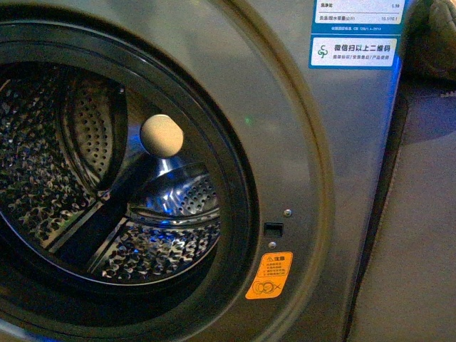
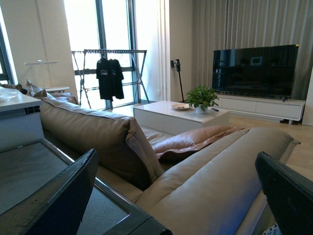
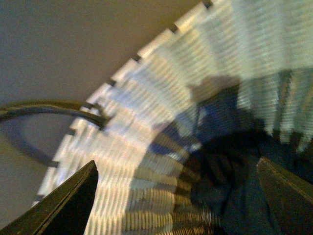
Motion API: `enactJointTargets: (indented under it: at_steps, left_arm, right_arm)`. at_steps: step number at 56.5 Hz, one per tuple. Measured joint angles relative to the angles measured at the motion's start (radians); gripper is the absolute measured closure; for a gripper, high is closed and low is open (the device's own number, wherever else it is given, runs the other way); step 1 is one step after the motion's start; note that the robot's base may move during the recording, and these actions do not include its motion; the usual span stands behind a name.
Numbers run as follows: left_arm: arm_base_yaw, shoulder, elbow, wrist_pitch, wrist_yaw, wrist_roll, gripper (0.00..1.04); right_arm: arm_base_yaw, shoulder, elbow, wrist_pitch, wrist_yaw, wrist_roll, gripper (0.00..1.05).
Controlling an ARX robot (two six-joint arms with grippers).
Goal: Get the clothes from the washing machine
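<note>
The grey washing machine [image 1: 313,142] fills the front view. Its round opening shows the perforated steel drum [image 1: 71,178], and I see no clothes inside it. An orange sticker [image 1: 269,276] and a blue-white label [image 1: 354,43] sit on its front. Neither arm shows in this view. In the blurred right wrist view, dark navy clothes [image 3: 234,176] lie inside a woven grey-white basket [image 3: 146,122]. My right gripper [image 3: 178,200] hangs open above them, holding nothing. My left gripper [image 2: 178,196] is open and empty, facing the room.
A beige sofa [image 2: 220,176] lies under the left gripper, with a grey metal-edged surface [image 2: 29,171] beside it. Further off are a white coffee table [image 2: 176,115], a TV [image 2: 254,71] and a drying rack [image 2: 110,73]. The sofa stands right of the machine.
</note>
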Motion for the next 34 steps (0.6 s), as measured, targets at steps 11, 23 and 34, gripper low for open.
enactJointTargets:
  at_steps: [11,23,34]
  left_arm:
    - [0.000,0.000,0.000,0.000,0.000,0.000,0.07]
    - [0.000,0.000,0.000,0.000,0.000,0.000,0.07]
    - [0.000,0.000,0.000,0.000,0.000,0.000,0.07]
  right_arm:
    - [0.044,-0.320,-0.117,0.196,-0.113,0.120,0.07]
    - [0.197,-0.596,-0.198,0.346,-0.097,0.283,0.07]
    - [0.479,-0.896,-0.335,0.484,0.102,0.304,0.07]
